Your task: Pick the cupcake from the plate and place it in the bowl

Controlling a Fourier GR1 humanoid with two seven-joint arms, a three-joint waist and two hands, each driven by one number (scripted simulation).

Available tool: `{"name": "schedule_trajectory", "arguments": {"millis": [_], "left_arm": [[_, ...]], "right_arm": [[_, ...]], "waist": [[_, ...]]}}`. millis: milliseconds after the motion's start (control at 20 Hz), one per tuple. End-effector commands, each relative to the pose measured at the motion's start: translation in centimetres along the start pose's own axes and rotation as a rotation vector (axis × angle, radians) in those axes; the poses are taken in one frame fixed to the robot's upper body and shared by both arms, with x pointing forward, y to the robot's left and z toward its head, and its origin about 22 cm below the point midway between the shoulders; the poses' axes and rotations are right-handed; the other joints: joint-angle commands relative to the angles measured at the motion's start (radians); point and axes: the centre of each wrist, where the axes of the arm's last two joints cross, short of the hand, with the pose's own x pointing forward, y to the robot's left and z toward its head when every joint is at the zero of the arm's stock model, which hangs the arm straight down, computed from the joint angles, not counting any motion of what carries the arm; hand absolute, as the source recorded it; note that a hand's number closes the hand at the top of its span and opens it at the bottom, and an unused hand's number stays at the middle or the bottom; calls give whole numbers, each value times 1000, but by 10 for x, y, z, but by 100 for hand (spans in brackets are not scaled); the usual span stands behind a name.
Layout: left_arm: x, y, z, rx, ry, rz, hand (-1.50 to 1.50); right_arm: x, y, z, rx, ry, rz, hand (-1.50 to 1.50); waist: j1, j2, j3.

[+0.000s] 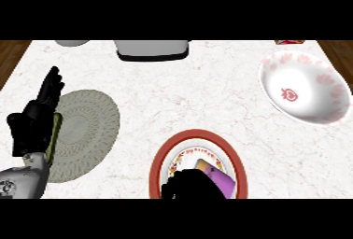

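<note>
A red-rimmed plate [197, 133] is seen at 6 o'clock in the head view, cut off by the lower edge. On it a flat purple-and-orange package is found, tilted and lying toward the plate's 4 o'clock side. A white bowl [314, 100] with a red printed pattern is set at 2 o'clock, well apart from the plate; only that pattern is shown on its inner wall. Its far rim is placed close to the right edge of the marble counter [179, 93].

Bare marble is left between plate and bowl, running from the plate toward 1 o'clock. Along the 12 o'clock edge a grey appliance [151, 49], a grey object [72, 43] and a small red item [289, 42] are lined up. A round grey mat [86, 126] is laid at 8 o'clock.

The right hand [192, 186] is lowered over the plate, at the package's 9 o'clock side; whether it is closed on anything cannot be told. The left hand [34, 123] is rested at 9 o'clock, opened flat with fingers up, overlapping the mat's edge.
</note>
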Motion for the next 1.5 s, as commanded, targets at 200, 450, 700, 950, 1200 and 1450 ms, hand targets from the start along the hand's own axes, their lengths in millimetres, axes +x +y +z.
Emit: {"name": "schedule_trajectory", "arguments": {"millis": [200, 450, 700, 950, 1200, 1450], "left_arm": [[-6, -4, 11, -13, -1, 5, 0], [2, -11, -1, -4, -14, 14, 0], [-6, -1, -12, -26, -24, 22, 0], [12, -25, 0, -54, -37, 24, 0], [16, -20, -3, -37, -26, 14, 0], [7, -14, -12, -33, -37, 11, 0]], "right_arm": [[44, -53, 72, -432, 36, -217, 150], [42, -71, 90, -578, 177, -141, 150], [3, -105, 107, -698, 212, -164, 150], [-37, -149, 108, -787, 260, -271, 150], [-98, -182, 106, -912, 279, -256, 150], [-163, -201, 103, -988, 318, -196, 150]], "waist": [[15, 7, 0], [10, 10, -1], [31, 20, 1], [45, 23, 2], [45, 21, 2], [47, 24, 2]]}}
